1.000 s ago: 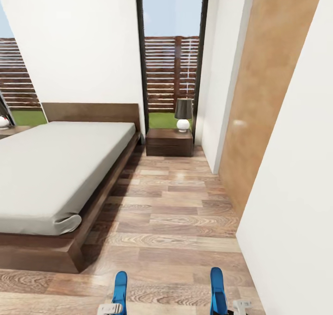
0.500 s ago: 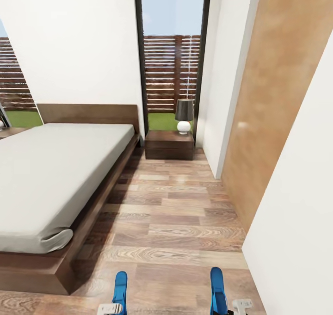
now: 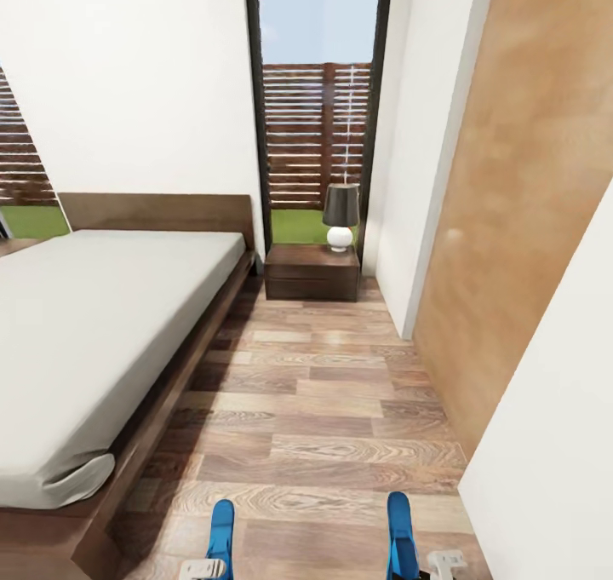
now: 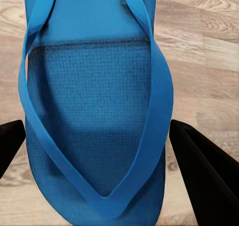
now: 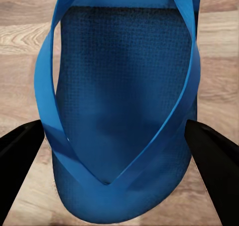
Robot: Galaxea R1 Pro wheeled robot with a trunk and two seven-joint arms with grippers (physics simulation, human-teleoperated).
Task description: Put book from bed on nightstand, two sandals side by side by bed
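Note:
Two bright blue sandals hang low in front of me over the wood floor. My left gripper [image 3: 203,569] is shut on the left sandal [image 3: 221,533]; in the left wrist view its black fingers [image 4: 204,171] flank the sandal [image 4: 94,111]. My right gripper [image 3: 438,560] is shut on the right sandal [image 3: 400,533], and its fingers [image 5: 214,161] flank that sandal [image 5: 122,101] in the right wrist view. The bed [image 3: 94,324] with its grey mattress lies to my left. A dark nightstand [image 3: 312,271] stands beyond it by the window. The book is out of view.
A lamp with a dark shade [image 3: 340,215] stands on the nightstand. The brown wooden door [image 3: 511,222] and a white wall [image 3: 553,461] close off the right side. A strip of plank floor [image 3: 323,393] runs between the bed's wooden base and the door.
The whole view has shifted: the bed has slid left and down and the nightstand looks slightly nearer, so the camera has moved. Both sandals stay in the grippers.

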